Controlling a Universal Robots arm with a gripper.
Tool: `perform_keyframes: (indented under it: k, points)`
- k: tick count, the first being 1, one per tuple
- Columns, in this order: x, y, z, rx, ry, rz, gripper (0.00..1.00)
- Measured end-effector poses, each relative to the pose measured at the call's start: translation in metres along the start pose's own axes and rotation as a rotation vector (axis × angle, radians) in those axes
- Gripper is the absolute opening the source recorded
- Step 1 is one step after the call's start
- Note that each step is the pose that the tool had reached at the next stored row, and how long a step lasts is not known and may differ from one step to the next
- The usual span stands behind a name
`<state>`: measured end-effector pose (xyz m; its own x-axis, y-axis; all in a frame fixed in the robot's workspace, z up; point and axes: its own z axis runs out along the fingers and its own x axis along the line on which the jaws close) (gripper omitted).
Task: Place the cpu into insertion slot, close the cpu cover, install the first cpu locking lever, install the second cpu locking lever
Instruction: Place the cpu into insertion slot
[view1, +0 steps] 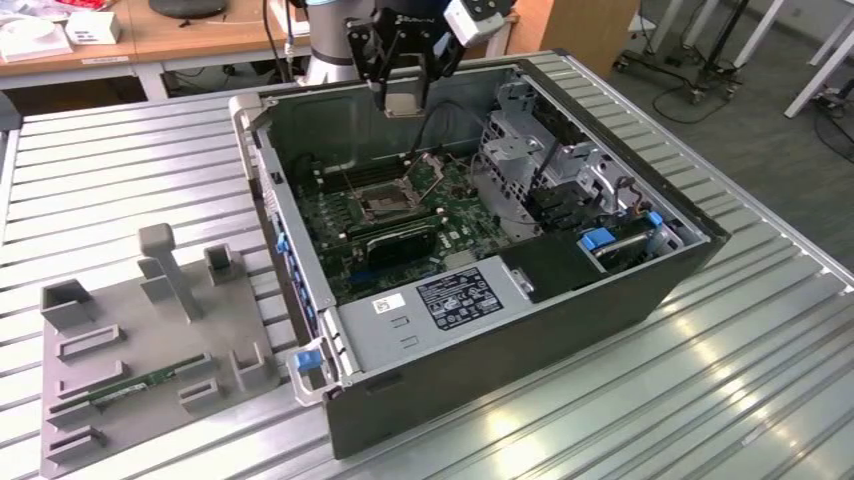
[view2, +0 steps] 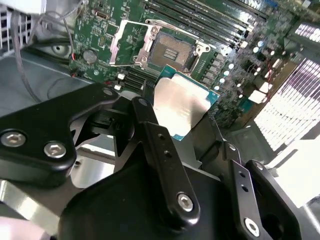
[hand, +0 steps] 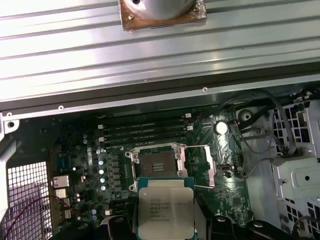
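My gripper (view1: 403, 98) hangs above the back of the open computer case (view1: 641, 280), shut on the cpu (view2: 181, 102), a flat square chip with a dull silver face and green rim. In both wrist views the cpu (hand: 165, 210) sits between the black fingers (view2: 159, 147), above the green board and apart from it. The insertion slot (hand: 155, 164) lies bare below, a dark square in a silver frame (view1: 378, 203). Beside the slot, the cpu cover (view2: 126, 44) stands swung open, and it appears in the first wrist view as the cpu cover (hand: 200, 167).
Long black memory slots (hand: 142, 131) run beside the socket. A drive cage (view1: 514, 150), loose cables and a power supply (view1: 447, 295) crowd the case. A grey fixture (view1: 147, 340) holding a memory stick stands on the ribbed metal table at the exterior view's left.
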<state>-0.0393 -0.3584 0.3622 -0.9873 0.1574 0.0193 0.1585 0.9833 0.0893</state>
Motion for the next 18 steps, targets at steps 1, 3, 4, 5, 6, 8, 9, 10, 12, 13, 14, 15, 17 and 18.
perform_keyframes:
  k: [1, 3, 4, 5, 6, 8, 9, 10, 12, 13, 14, 15, 17, 18]
  points:
    - [0.0000, 0.0000, 0.0001, -0.0003, -0.0014, 0.016, 0.54]
    - [0.0000, 0.0000, 0.0003, -0.0009, -0.0043, 0.048, 0.54]
    - [0.0000, 0.0000, 0.0004, -0.0013, -0.0057, 0.064, 0.54]
    - [0.0000, 0.0000, 0.0004, -0.0015, -0.0071, 0.080, 0.54]
    - [0.0000, 0.0000, 0.0005, -0.0018, -0.0086, 0.096, 0.54]
    - [0.0000, 0.0000, 0.0006, -0.0024, -0.0113, 0.127, 0.54]
    - [0.0000, -0.0001, 0.0007, -0.0027, -0.0127, 0.142, 0.54]
    - [0.0000, -0.0001, 0.0007, -0.0030, -0.0141, 0.158, 0.54]
    - [0.0000, -0.0001, 0.0009, -0.0036, -0.0170, 0.189, 0.54]
    - [0.0000, -0.0001, 0.0011, -0.0039, -0.0183, 0.204, 0.54]
    - [0.0000, -0.0001, 0.0011, -0.0041, -0.0195, 0.218, 0.54]
    - [0.0000, -0.0001, 0.0013, -0.0045, -0.0208, 0.231, 0.54]
    - [0.0000, -0.0001, 0.0015, -0.0049, -0.0231, 0.258, 0.54]
    - [0.0000, -0.0001, 0.0016, -0.0052, -0.0243, 0.271, 0.54]
